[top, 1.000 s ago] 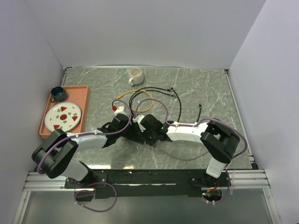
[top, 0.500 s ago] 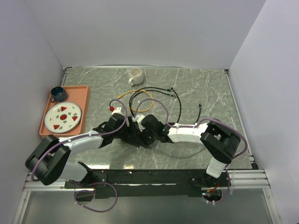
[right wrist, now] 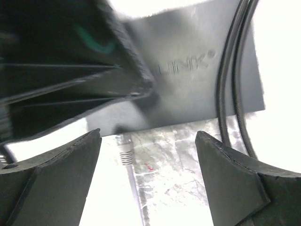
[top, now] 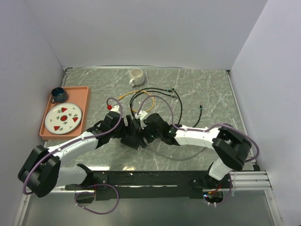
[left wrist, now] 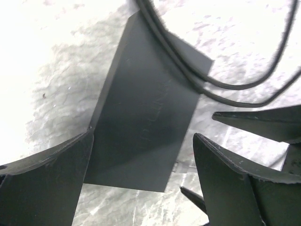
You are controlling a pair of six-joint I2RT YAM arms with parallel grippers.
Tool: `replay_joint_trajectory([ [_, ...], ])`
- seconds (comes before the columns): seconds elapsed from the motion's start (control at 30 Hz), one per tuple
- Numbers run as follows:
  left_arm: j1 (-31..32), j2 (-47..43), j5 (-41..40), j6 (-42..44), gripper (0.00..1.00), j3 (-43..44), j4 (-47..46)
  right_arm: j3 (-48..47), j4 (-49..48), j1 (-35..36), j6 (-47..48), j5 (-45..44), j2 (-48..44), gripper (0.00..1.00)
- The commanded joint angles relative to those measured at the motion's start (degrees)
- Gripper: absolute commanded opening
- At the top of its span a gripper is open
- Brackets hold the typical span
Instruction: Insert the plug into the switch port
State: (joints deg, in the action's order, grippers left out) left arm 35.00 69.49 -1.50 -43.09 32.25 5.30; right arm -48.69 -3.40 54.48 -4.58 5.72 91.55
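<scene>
The flat black box (left wrist: 146,117) lies on the marble table, with two black cables (left wrist: 188,70) running over its far end. My left gripper (left wrist: 143,136) stands open above it, one finger on each side and neither touching. My right gripper (right wrist: 148,133) is open too and holds nothing. Between its fingers a pale ribbed plug (right wrist: 124,154) lies on the table, its tip meeting the box's (right wrist: 202,80) narrow edge, where the switch port is; the socket itself is hidden. From above, both grippers (top: 123,133) (top: 141,134) crowd over the box (top: 128,142).
Black and yellow cables (top: 150,96) loop behind the grippers. A white mug (top: 136,76) stands at the back. An orange tray (top: 84,101) at the left carries a plate (top: 63,117) and a dark blue cup (top: 58,94).
Both grippers have opened wide. The left arm has swung its elbow down and left, and the right arm has swung its own down and right.
</scene>
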Motion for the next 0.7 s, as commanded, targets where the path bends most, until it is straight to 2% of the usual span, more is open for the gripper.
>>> replay_joint_trajectory([
  [0.0, -0.81, -2.52, 1.67, 2.22, 0.93, 4.13, 1.03, 1.31, -3.20, -0.16, 0.54, 0.26, -6.73, 0.90],
  [0.27, -4.15, -3.75, 1.67, 5.30, 0.93, 8.18, 3.66, 1.58, 1.11, -0.51, -1.74, -5.62, -16.13, 0.91],
  [0.43, -7.40, -2.88, 4.57, 6.53, 0.92, 10.73, 3.32, 1.84, 2.96, -6.13, -5.17, -5.98, -21.22, 0.92],
  [0.67, -8.64, 0.38, 7.56, 7.14, 0.88, 14.06, 2.61, 4.47, 3.14, -13.60, -8.78, -2.90, -24.31, 0.90],
])
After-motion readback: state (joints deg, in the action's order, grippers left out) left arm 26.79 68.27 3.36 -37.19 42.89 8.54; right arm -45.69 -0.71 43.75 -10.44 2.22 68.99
